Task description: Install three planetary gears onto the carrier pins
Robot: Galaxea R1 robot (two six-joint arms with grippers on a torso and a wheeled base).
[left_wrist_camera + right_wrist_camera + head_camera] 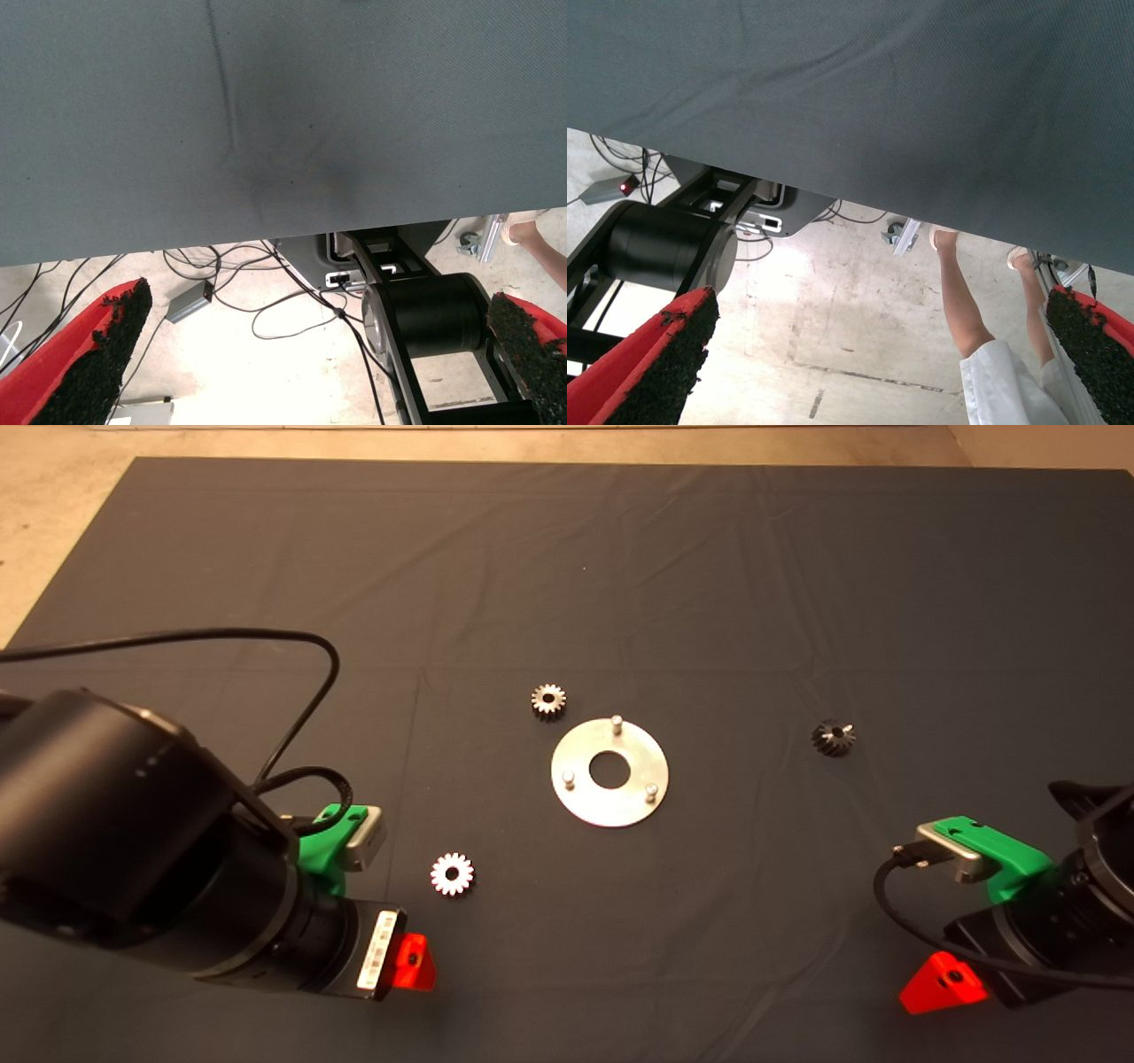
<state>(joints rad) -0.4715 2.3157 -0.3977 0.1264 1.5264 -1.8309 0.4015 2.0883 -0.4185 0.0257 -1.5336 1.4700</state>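
The shiny round disc point(620, 808) lies mid-mat with its three carrier pins point(617, 724) standing bare in a triangle. One planetary gear point(548, 701) lies flat just beyond the disc's far-left rim. A second gear point(452, 874) lies nearer, to the disc's left, close to my left gripper point(412, 963). A third, darker-looking gear point(834, 738) rests well to the disc's right. My right gripper point(943, 983) sits at the lower right edge. Both wrist views show the red fingers point(97, 354) point(656, 363) spread wide with nothing between them.
The dark mat point(709, 584) covers the table, with wrinkles across it. A black cable point(328, 664) loops over my left arm. Past the mat's edge, the wrist views show floor cables point(266, 310), the robot's base point(425, 319) and a person's legs point(966, 310).
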